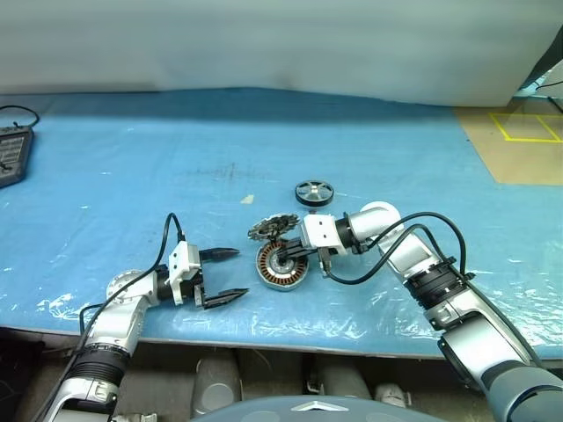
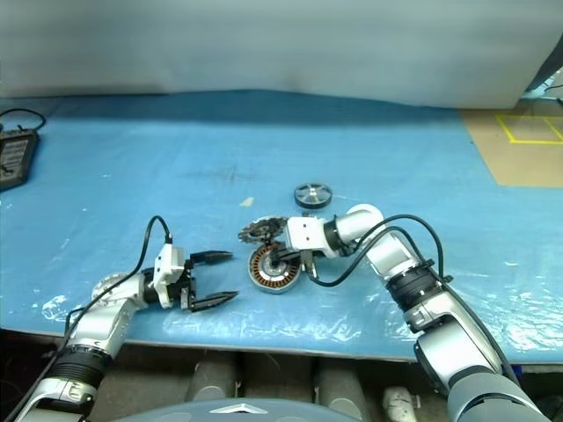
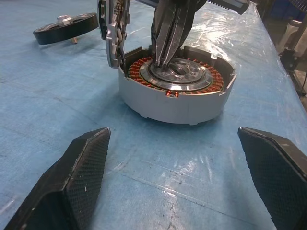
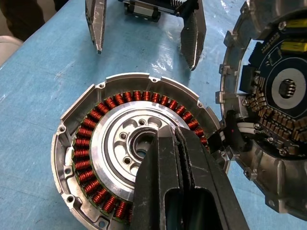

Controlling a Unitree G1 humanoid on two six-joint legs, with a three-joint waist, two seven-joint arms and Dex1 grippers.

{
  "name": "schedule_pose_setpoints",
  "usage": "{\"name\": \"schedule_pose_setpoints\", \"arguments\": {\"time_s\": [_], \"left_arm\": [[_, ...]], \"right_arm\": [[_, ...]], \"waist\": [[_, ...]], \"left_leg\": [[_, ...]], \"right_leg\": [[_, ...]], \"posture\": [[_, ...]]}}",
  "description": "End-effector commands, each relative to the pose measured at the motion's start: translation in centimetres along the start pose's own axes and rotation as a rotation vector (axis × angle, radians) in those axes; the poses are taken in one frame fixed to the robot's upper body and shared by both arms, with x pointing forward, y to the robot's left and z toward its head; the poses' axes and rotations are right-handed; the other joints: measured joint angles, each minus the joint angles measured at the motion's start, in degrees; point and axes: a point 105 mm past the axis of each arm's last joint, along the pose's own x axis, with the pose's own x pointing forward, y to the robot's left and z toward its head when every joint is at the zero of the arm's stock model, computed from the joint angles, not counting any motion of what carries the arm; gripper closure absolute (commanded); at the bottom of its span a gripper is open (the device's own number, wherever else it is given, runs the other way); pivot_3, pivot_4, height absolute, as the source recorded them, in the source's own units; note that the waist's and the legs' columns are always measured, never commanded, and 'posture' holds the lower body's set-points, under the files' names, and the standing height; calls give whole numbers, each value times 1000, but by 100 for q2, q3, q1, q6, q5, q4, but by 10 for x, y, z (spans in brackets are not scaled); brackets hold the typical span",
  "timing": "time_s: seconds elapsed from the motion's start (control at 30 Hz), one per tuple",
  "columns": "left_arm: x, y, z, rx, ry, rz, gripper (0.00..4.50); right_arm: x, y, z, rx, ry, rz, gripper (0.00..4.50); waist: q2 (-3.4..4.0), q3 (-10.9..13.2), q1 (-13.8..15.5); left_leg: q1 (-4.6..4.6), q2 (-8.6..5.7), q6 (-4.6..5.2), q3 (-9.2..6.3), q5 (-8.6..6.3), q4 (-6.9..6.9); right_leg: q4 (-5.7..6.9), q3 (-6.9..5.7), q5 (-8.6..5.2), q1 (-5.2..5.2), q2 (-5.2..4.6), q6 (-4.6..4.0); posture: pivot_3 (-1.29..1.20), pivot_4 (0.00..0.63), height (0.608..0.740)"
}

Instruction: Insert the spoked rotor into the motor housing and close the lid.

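Black textured fingers of the left gripper (image 1: 226, 274) stand spread, empty, nearest. Right of it the round silver motor housing (image 1: 281, 265) shows copper windings; the right gripper (image 3: 165, 50), clenched, tips over its hub. Toothed lid (image 1: 271, 228) stands open behind. Farther, dark-rimmed spoked rotor (image 1: 314, 192) rests tilted on its shaft.

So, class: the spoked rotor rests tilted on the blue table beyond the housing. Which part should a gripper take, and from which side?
Probably the dark rim, from above, one finger on each opposite edge. The spoked rotor rests tilted on its shaft and apart from the motor housing and its raised lid, so its rim is free all round. Its low profile leaves little to pinch from the side. The open left gripper is free.
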Motion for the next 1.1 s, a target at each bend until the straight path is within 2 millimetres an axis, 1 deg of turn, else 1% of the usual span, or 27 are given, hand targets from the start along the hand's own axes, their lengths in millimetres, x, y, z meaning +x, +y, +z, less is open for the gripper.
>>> {"name": "schedule_pose_setpoints", "arguments": {"time_s": [0.03, 0.13, 0.23, 0.37, 0.5, 0.67, 0.97, 1.1], "left_arm": [[-2, 2, 4, 23, -3, 2, 0], [-2, 2, 4, 23, -3, 0, 0], [-1, 2, 3, 23, -1, -3, 0], [0, 2, 3, 25, -1, -7, 0], [2, 2, 4, 27, -4, -9, 0], [2, 2, 6, 27, -7, -8, 0], [4, 1, 11, 30, -11, -8, 0], [4, 1, 11, 30, -9, -7, 0]], "right_arm": [[-3, 8, -18, 74, 62, 12, 4461], [-12, 1, -8, 63, 40, -3, 4461], [-18, -2, -1, 48, 33, -1, 4461], [-21, -5, 7, 33, 24, 1, 4461], [-21, -7, 9, 27, 22, -5, 4461], [-23, -13, 18, 9, 5, -18, 4461], [-26, -12, 29, 3, -35, 0, 4461], [-25, -8, 30, 21, -43, 17, 4461]], "waist": [[-1, -1, 0], [0, -1, 1], [0, -1, 2], [0, 0, 2], [0, -1, 1], [0, 0, 2], [0, 0, 2], [0, 0, 2]], "left_leg": [[-1, -1, 0, 2, 0, -3], [-3, -1, 0, 4, 0, -8], [-7, 0, 0, 4, 0, -8], [-18, 0, 0, 4, 0, -8], [-44, -2, 0, 4, 0, -8], [-50, -3, 1, 4, 0, -8], [-51, -2, 1, 4, 0, -8], [-51, -1, 1, 4, 0, -8]], "right_leg": [[-5, 0, 0, 0, 0, 0], [-8, -1, 0, -2, 1, 0], [-9, -1, 0, -6, 1, 0], [-11, -1, 0, -15, 0, 0], [-11, -5, 1, -39, 2, 0], [-12, -7, 1, -44, 2, 0], [-12, -7, 1, -44, 2, 0], [-11, -7, 1, -44, 2, 0]], "posture": [[0, 150, 740], [0, 150, 740], [0, 150, 740], [0, 150, 740], [0, 150, 740], [0, 150, 740], [0, 150, 740], [0, 150, 740]]}}
